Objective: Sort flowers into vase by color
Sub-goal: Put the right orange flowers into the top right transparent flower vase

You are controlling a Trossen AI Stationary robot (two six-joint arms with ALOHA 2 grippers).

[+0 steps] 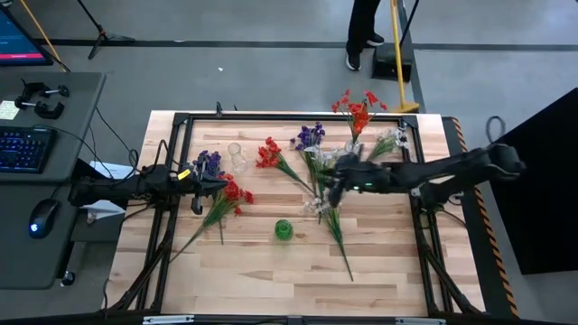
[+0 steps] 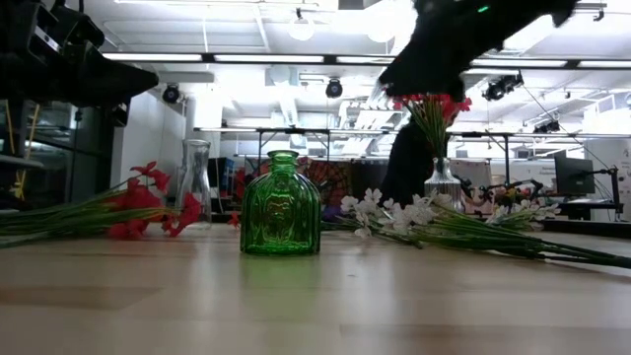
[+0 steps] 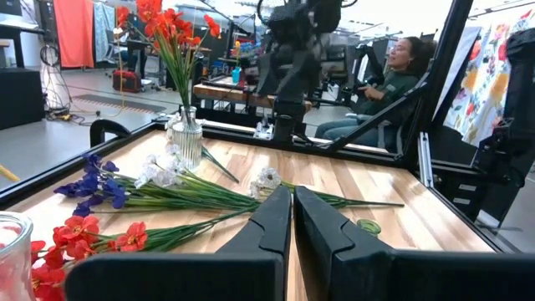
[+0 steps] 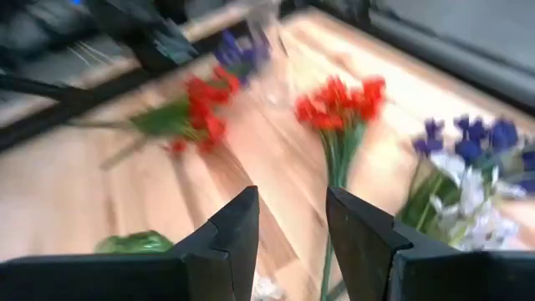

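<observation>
Loose flowers lie flat on the wooden table: red sprays (image 1: 230,193) (image 1: 268,153), purple sprays (image 1: 208,162) (image 1: 310,137) and white sprays (image 1: 318,204) (image 1: 388,141). A clear vase (image 1: 354,144) at the far right holds red flowers (image 1: 358,110). An empty clear vase (image 1: 237,157) stands at the far left, and a green vase (image 1: 284,229) stands near the middle. My right gripper (image 1: 330,188) (image 4: 292,201) hovers open above the white and purple sprays, with nothing between its fingers. My left gripper (image 1: 200,186) (image 3: 292,194) rests shut at the table's left edge, beside a red spray.
A black frame (image 1: 181,119) runs around the table. Bare wood lies along the near edge (image 1: 271,289). Beyond the table a person sits (image 3: 393,84) and another stands (image 1: 361,36). A desk with a keyboard (image 1: 23,149) stands to the left.
</observation>
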